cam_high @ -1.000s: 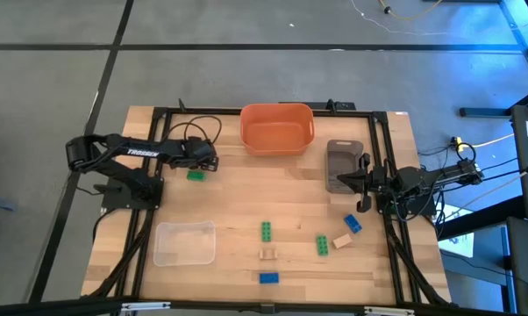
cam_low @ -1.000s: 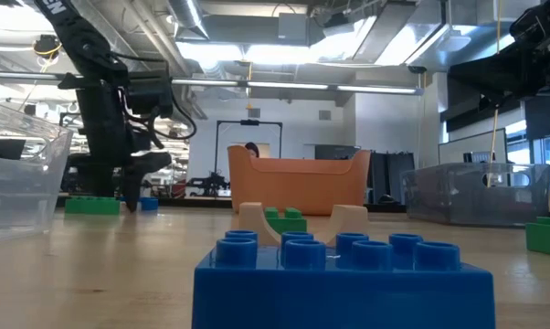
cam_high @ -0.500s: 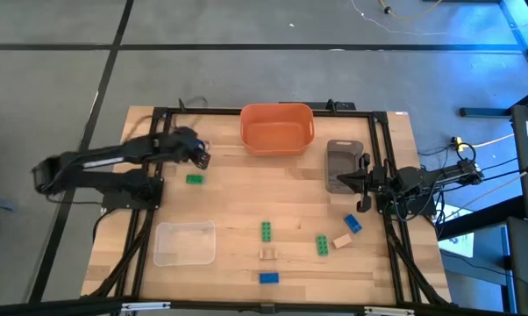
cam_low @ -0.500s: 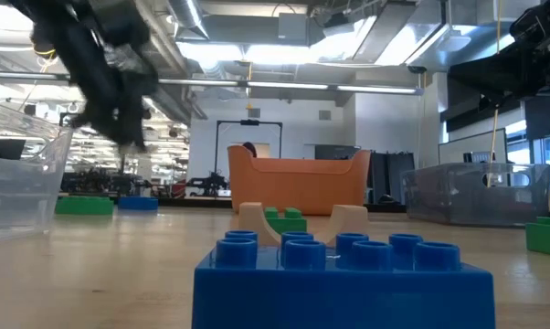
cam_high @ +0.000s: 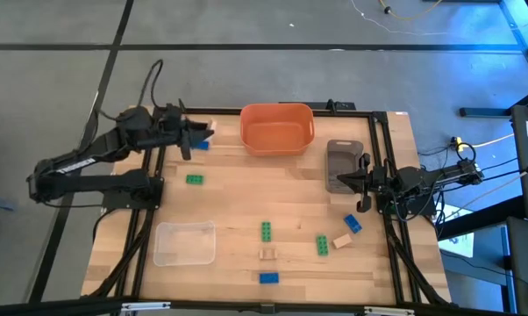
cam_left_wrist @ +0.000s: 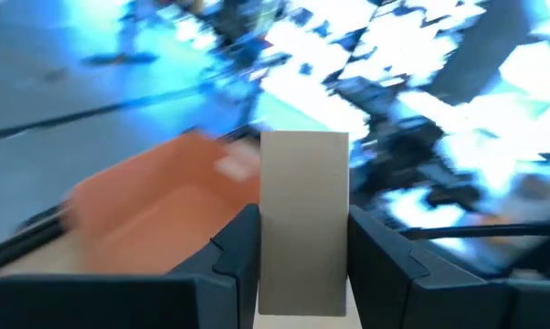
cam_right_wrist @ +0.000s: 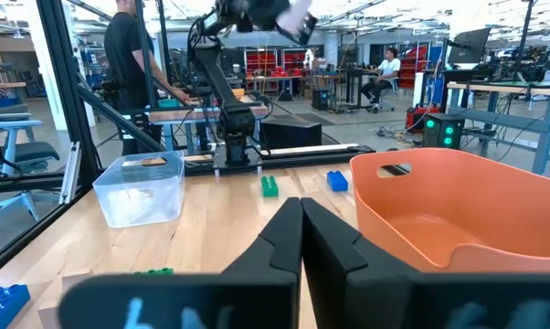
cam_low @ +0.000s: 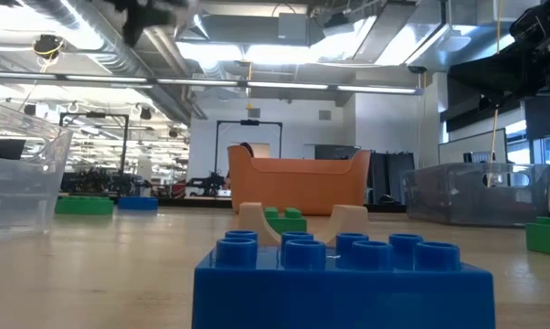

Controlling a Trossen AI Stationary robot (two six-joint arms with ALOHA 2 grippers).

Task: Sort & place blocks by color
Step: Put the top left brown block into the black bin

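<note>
Wood tabletop (cam_high: 246,193), far-left corner: tan block (cam_left_wrist: 302,219) sat clamped upright between my left gripper (cam_high: 194,138) fingers, raised off the surface. Orange bowl (cam_high: 277,128) lay just right of it. Right gripper (cam_high: 362,183) parked shut.

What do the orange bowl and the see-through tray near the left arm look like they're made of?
Orange bowl: probably moulded plastic, a matte, even orange with smooth rounded walls and corners. Clear tray: likely thin transparent plastic, since the wooden table shows through it and its rim catches light in the right wrist view.
</note>
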